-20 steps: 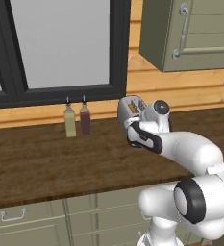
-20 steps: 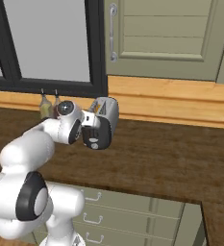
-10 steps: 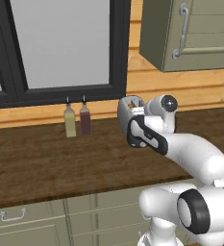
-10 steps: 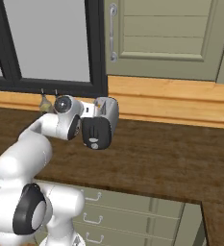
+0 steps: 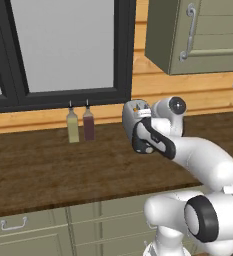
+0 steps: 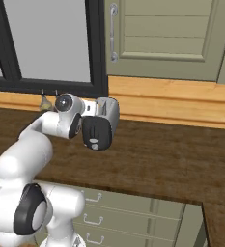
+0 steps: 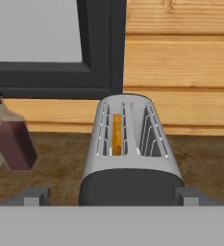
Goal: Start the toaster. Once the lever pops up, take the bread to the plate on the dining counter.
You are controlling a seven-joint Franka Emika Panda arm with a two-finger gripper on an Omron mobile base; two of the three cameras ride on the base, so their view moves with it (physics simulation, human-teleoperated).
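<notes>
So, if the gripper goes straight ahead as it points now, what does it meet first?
Most likely the toaster: its dark end sits right between the open gripper tips. How near it is remains unclear.

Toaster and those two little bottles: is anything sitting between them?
No. In the hand view, just bare worktop separates the toaster from the bottles.

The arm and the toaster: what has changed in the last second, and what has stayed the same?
The hand has drawn back and up from the toaster and now sits close behind its black end; the open gripper took hold of nothing. The toaster, the bread in its slot, and the two bottles on the worktop have not moved.
</notes>
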